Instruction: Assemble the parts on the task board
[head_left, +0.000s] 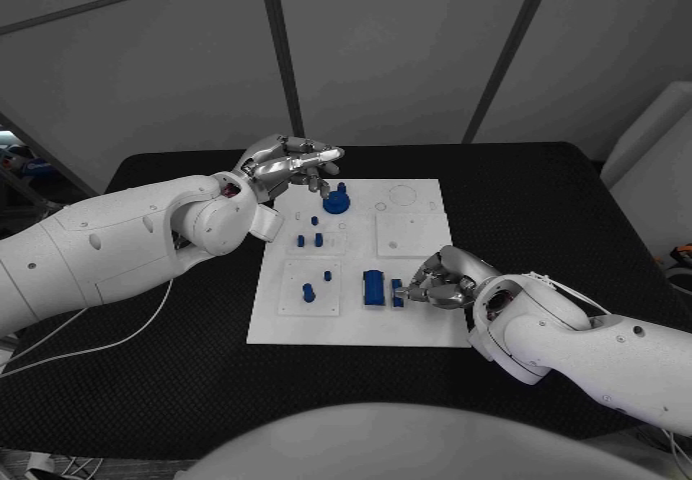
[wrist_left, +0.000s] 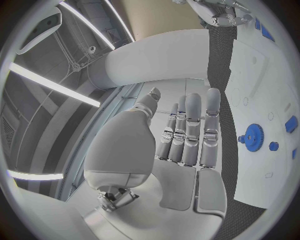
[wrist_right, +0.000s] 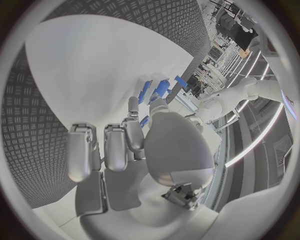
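Several blue parts (head_left: 374, 287) are already standing in the task board (head_left: 289, 330); the left hand (head_left: 289, 160) is hovering empty beside the gear (head_left: 336, 202), fingers straight and close together, while the right hand (head_left: 444, 280) is curling its fingers at the board's near-right pieces, though whether it is pinching one cannot be told.

Grey wall panels (head_left: 389, 70) split by dark seams stand behind the black table (head_left: 562, 200).

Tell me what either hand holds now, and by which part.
Left hand: nothing, fingers straight. Right hand: cannot tell; its fingers curl beside a blue part.

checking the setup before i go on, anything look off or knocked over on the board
Nothing stands out. The task board lies flat and square on the black table, and the blue parts, including the gear, sit in their places.
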